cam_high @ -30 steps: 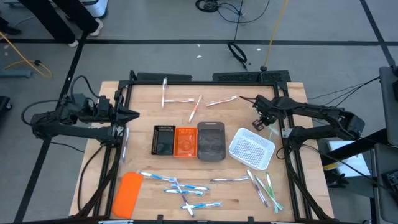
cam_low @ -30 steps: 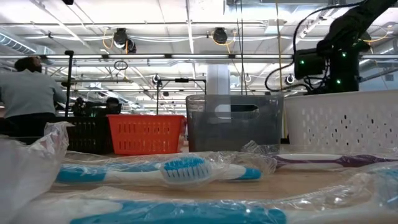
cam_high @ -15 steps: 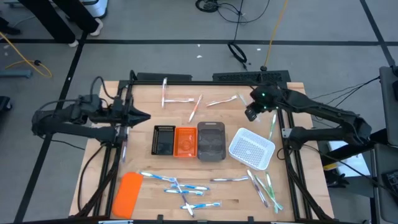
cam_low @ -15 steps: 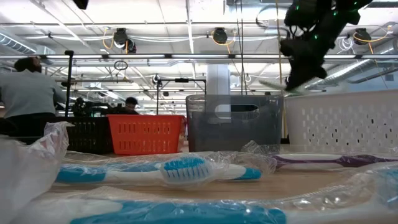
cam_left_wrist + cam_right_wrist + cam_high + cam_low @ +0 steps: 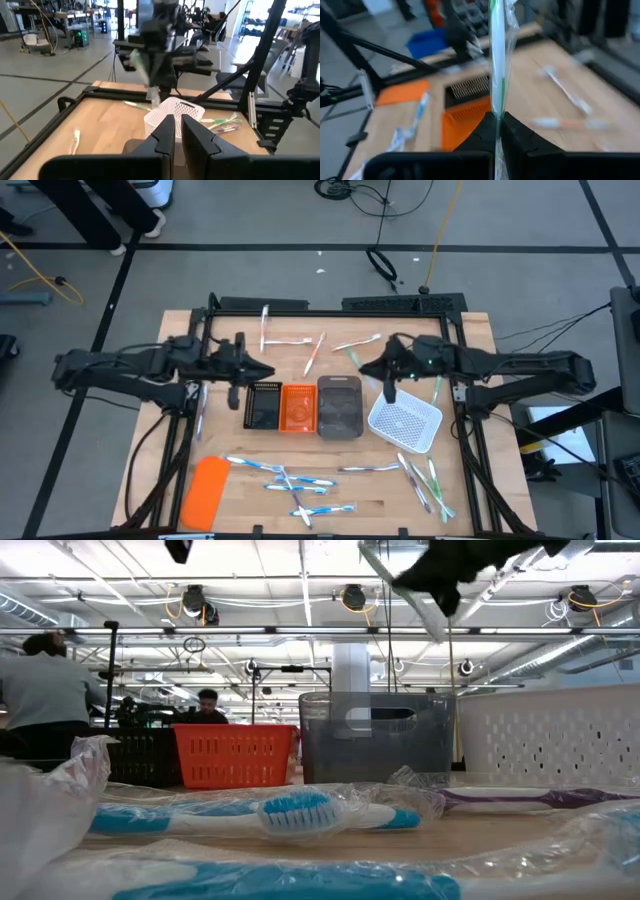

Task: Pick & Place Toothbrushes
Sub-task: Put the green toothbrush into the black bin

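Right gripper (image 5: pixel 496 120) pinches a wrapped green toothbrush (image 5: pixel 496 60) upright.

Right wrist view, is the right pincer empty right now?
No, the right pincer is shut on a wrapped green-and-white toothbrush that sticks out past its fingers.

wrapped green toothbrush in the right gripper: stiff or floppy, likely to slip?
Probably stiff: the green toothbrush stands straight out from the right gripper. Its clear wrapper looks glossy, so it might slide. Likely light, since a thin pinch carries it.
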Robot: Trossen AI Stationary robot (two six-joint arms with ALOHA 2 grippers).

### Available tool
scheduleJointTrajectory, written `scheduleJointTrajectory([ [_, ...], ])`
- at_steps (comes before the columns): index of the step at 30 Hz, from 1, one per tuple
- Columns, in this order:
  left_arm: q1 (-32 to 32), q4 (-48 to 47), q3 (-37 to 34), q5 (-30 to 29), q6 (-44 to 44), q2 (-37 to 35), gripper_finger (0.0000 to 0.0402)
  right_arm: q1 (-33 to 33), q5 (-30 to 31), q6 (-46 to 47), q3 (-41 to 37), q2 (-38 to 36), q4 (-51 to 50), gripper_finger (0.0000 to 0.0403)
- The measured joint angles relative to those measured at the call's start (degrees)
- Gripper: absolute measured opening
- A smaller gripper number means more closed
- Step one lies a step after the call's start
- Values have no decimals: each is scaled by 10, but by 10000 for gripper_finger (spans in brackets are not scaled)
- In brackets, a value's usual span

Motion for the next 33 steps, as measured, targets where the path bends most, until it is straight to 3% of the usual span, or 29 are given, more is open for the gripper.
scheduleJointTrajectory([
  [6,0,49,0,0,0,65,85,51,1,-43,0,73,174,3],
  [15,-1,103,0,0,-3,148,154,69,-2,-77,0,190,399,3],
  [25,-1,175,0,1,-3,214,173,68,-1,-103,0,248,501,3],
  [33,-1,237,0,2,-1,257,173,68,1,-114,0,258,525,3],
])
